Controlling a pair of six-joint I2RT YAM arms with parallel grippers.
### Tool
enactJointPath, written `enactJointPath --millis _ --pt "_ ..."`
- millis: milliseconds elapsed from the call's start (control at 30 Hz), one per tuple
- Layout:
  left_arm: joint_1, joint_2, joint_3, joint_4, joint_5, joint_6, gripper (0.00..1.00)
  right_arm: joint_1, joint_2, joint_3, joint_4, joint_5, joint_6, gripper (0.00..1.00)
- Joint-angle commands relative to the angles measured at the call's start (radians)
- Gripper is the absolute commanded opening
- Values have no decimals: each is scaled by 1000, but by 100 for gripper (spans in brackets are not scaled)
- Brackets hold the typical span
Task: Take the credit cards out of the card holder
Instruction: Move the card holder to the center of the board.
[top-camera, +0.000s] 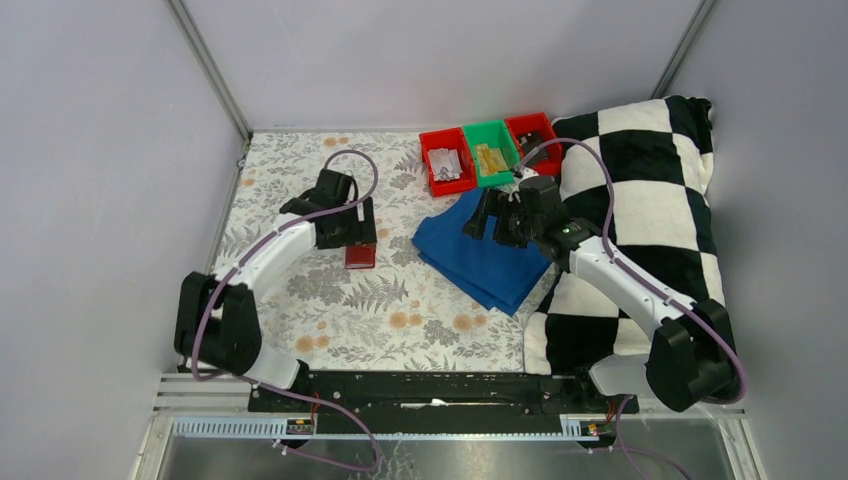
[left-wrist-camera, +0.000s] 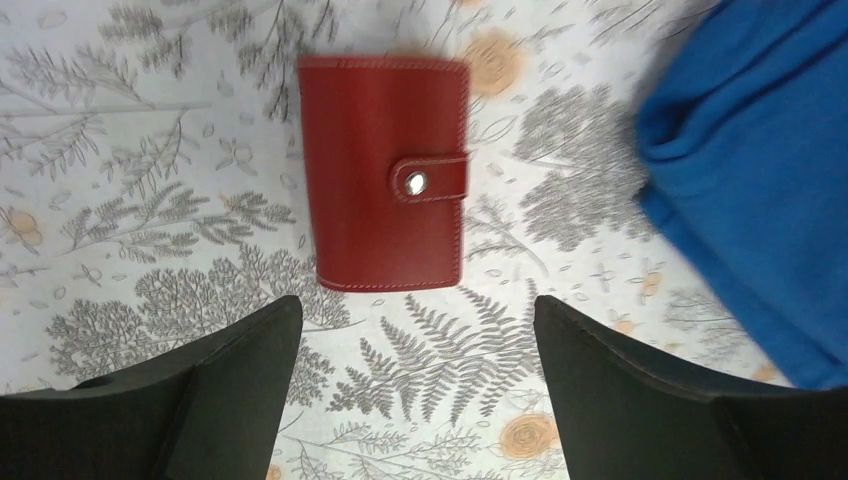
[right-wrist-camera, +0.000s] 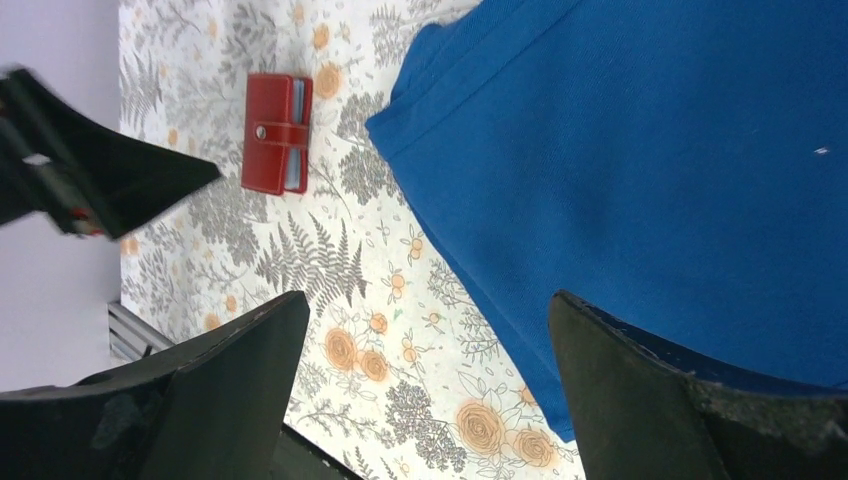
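Observation:
The card holder (top-camera: 360, 256) is a small red wallet lying shut on the floral tablecloth, its strap tab snapped across the front (left-wrist-camera: 430, 180). The credit cards are hidden inside; only a pale blue-grey edge shows along its side in the right wrist view (right-wrist-camera: 297, 135). My left gripper (top-camera: 356, 236) is open and empty, hovering just beside the holder (left-wrist-camera: 385, 175), with both fingers short of its near edge. My right gripper (top-camera: 492, 222) is open and empty over the edge of a folded blue cloth (right-wrist-camera: 650, 170), well to the right of the holder (right-wrist-camera: 275, 133).
Three small bins stand at the back: red (top-camera: 445, 160), green (top-camera: 490, 150) and red (top-camera: 530, 130), with small items inside. A black-and-white checkered cloth (top-camera: 650, 200) covers the right side. The blue cloth (top-camera: 485, 255) lies mid-table.

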Motion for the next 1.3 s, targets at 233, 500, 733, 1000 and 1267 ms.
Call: enactJointPath --millis 233,500,733,1000,1267 --pt "2 52 -1 188 -44 -85 63 57 59 41 -36 9 -3 96" --pt "3 132 -15 247 0 -113 62 57 60 47 -51 23 -4 96" --pt "4 187 -14 265 -14 -142 56 59 43 45 -61 28 -5 94" --pt "3 182 1 260 -34 -128 0 58 32 34 -67 36 -10 94" --pt "-20 104 13 250 15 -17 0 59 33 32 -60 34 -4 94"
